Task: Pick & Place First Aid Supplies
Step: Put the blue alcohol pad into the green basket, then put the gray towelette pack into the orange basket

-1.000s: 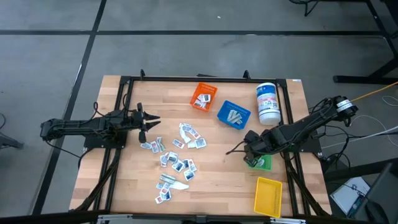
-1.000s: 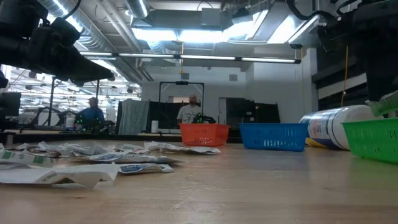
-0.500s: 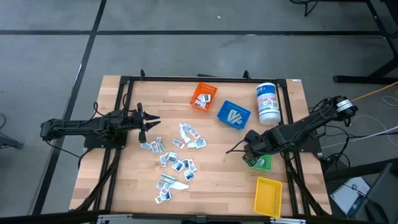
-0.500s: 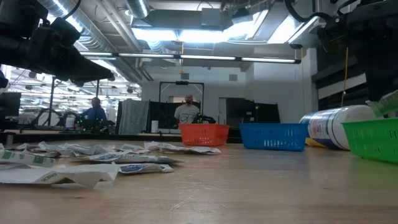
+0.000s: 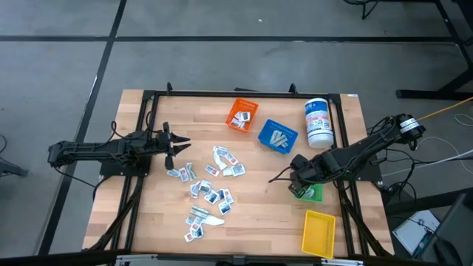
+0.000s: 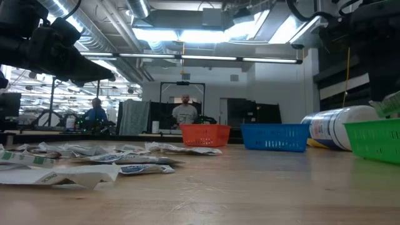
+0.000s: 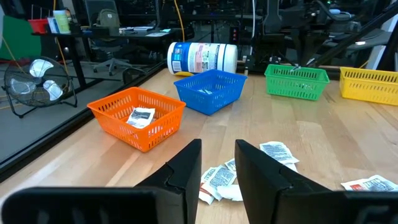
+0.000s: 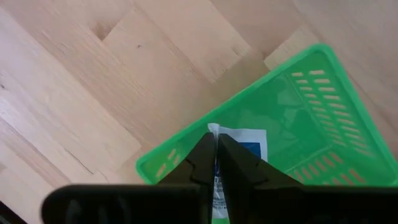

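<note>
1. A first aid packet (image 8: 239, 149), white with blue print, is pinched between the nearly closed fingers of the right gripper (image 8: 216, 163), directly above the green bin (image 8: 323, 112).
2. That bin sits near the table's right edge, with the yellow bin (image 5: 318, 233) toward the front right corner.
3. The step in hand looks like the drop: the packet is over the bin but not yet let go.
4. Next, the fingers need to part so the packet falls inside the walls, then lift clear.
5. The remaining packets (image 5: 209, 193) lie scattered around the table's middle, toward its left side.
6. The left gripper (image 5: 179, 148) waits near the left edge beside that scatter, fingers narrowly apart and empty.
7. The orange bin (image 7: 138, 116) already holds several packets.
</note>
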`<state>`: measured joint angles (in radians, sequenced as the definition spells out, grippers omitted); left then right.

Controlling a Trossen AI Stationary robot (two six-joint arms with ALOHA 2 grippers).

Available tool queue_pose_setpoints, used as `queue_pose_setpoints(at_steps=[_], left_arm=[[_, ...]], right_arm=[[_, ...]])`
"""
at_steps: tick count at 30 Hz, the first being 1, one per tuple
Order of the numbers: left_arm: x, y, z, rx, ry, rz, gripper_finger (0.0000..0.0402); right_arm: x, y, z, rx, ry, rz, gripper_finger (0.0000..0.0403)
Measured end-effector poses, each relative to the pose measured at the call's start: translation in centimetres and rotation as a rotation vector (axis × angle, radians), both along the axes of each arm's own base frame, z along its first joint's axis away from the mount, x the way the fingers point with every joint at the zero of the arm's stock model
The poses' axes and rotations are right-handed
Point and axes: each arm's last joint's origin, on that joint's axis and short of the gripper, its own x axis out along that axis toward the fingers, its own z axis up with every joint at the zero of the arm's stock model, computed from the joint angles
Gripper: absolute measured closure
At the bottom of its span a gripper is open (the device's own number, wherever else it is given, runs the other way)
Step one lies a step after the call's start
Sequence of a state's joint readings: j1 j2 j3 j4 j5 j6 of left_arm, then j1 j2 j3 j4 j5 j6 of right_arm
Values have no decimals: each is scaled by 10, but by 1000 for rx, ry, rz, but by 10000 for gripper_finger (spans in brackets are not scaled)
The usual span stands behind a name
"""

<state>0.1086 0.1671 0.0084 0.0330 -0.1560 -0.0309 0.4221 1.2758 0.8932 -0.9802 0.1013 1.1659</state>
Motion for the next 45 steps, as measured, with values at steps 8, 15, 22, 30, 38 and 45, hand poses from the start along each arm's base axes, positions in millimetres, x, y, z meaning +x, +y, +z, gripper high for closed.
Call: queue_pose_setpoints(at_steps=[8,15,22,30,38,45], left_arm=[[0,0,0,0,0,0,310],[0,0,0,0,0,0,309],[0,0,0,0,0,0,311],[0,0,0,0,0,0,307],[0,0,0,0,0,0,309],[0,0,0,0,0,0,307]], right_arm=[[4,2,1,-15,-45,122,289],[6,1,1,-43,-63,144,186],[28,-5,9,-86,-280,194,169],[59,-19,22,-217,-540,399,169],[90,-33,0,-328,-539,487,169],[112,-38,-32,-475,-458,554,169]])
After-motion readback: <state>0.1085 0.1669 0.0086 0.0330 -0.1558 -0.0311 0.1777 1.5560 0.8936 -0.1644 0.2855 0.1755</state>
